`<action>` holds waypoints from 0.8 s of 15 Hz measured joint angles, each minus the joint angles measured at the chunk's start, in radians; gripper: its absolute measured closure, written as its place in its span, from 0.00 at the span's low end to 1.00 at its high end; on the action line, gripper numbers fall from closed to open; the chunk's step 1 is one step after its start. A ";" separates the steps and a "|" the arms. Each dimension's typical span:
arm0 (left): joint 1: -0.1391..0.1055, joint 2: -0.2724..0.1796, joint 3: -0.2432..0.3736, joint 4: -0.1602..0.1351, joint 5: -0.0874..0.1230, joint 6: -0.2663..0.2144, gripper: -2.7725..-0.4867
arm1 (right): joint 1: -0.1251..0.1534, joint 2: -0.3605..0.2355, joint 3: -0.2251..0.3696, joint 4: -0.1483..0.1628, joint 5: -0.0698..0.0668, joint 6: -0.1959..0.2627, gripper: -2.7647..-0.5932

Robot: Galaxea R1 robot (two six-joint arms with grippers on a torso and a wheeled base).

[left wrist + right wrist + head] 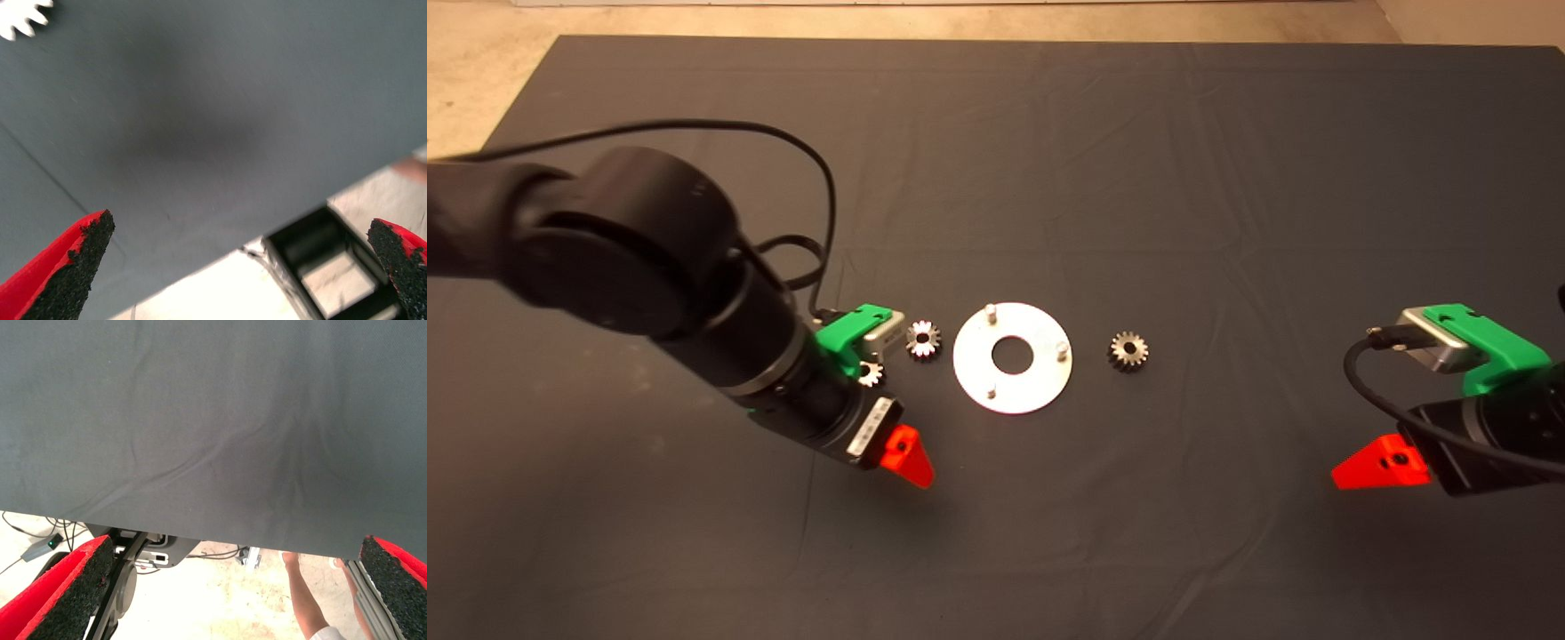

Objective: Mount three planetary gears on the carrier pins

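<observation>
The shiny silver disc [1037, 388] lies mid-mat with three carrier pins [990, 311] [1062, 350] [991, 392] standing bare. Three planetary gears lie flat on the mat. One [923, 340] is just left of the disc. One [871, 373] is half hidden behind the left wrist's green mount. One [1128, 351] is right of the disc. My left gripper [911, 462] hovers low, left of and nearer than the disc, open and empty [239, 227]. One gear's toothed edge [20, 17] shows in the left wrist view. My right gripper [1369, 469] waits at the lower right, open and empty [235, 547].
The dark mat [1138, 178] has shallow creases. Its near edge and the floor show in both wrist views, with a black frame [320, 267] below the left gripper. A person's leg [303, 593] and cables [40, 547] are on the floor.
</observation>
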 joint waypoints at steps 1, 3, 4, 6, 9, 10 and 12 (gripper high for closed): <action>0.008 0.013 -0.010 0.025 0.005 -0.023 0.00 | 0.000 0.000 0.000 0.000 0.000 0.000 0.00; 0.028 0.025 -0.034 0.046 0.007 -0.029 0.00 | 0.000 0.004 0.000 0.000 0.005 0.000 0.00; 0.032 0.029 -0.049 0.046 0.007 -0.029 0.00 | 0.000 0.003 0.000 0.000 0.003 0.000 0.00; 0.031 0.039 -0.112 0.062 0.005 -0.025 0.00 | 0.000 0.003 0.000 0.000 0.000 0.000 0.00; 0.040 0.084 -0.226 0.079 0.040 -0.007 0.00 | 0.000 0.006 0.000 0.000 0.001 0.000 0.00; 0.042 0.112 -0.253 0.087 0.069 0.000 0.00 | 0.000 0.006 0.000 0.000 0.003 0.000 0.00; 0.042 0.162 -0.289 0.105 0.093 0.023 0.00 | 0.000 0.006 0.000 0.000 0.001 0.000 0.00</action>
